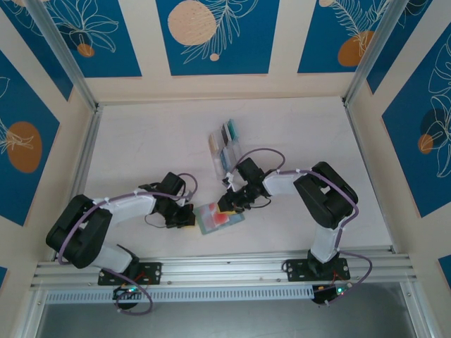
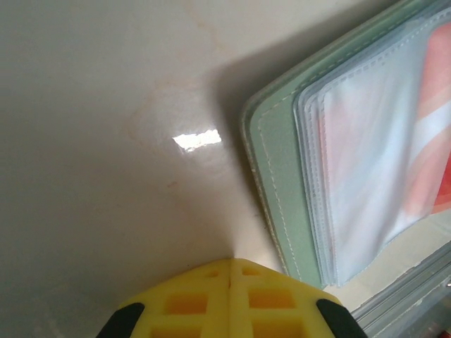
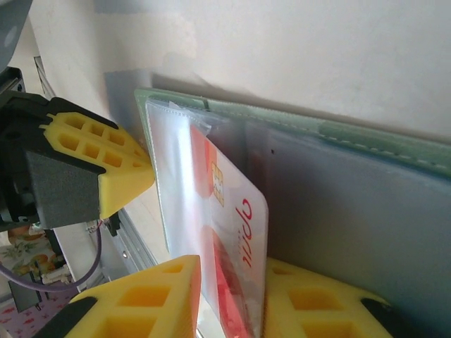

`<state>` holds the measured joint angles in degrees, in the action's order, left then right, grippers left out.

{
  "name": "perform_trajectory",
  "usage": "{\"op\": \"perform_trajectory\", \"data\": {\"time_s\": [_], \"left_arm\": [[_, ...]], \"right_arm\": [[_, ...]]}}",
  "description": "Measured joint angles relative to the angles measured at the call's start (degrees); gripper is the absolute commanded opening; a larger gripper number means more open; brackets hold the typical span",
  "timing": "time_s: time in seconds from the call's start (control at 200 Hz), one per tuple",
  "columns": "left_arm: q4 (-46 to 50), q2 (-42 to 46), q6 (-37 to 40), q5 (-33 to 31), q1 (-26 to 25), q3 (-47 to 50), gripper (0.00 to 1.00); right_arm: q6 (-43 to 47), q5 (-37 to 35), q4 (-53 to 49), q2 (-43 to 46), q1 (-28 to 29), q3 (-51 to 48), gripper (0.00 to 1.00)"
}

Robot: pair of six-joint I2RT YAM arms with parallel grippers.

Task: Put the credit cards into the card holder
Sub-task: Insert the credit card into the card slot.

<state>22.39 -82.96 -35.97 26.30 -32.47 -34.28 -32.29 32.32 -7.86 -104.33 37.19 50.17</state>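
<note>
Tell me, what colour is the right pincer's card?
The card is red and white; clearest in the right wrist view.

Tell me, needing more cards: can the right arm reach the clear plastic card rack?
Likely yes: the rack lies close by, nothing between; but its fingers are part open around a red plastic card.

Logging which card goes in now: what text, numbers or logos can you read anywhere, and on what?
Red card in the right end effector: red lettering running sideways, too blurred to read.
Card holder: no text visible.
Cards in the clear rack: too small to read.
</note>
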Motion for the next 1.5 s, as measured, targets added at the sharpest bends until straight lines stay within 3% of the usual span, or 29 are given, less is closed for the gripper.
{"op": "perform_trajectory", "data": {"time_s": [0.35,0.685,1.5], "left_arm": [[-0.1,0.5,-0.1,0.0,0.0,-0.2,0.00],[-0.8,1.9,-0.9,-0.9,-0.1,-2.3,0.00],[-5.7,-3.8,-1.6,-0.4,-1.3,-3.3,0.00]], "right_arm": [[0.6,-1.7,-2.5,0.0,0.3,1.2,0.27],[1.3,-2.0,-4.4,0.1,0.7,2.4,0.37],[2.4,-8.6,-11.6,-0.2,1.6,6.0,0.30]]}}
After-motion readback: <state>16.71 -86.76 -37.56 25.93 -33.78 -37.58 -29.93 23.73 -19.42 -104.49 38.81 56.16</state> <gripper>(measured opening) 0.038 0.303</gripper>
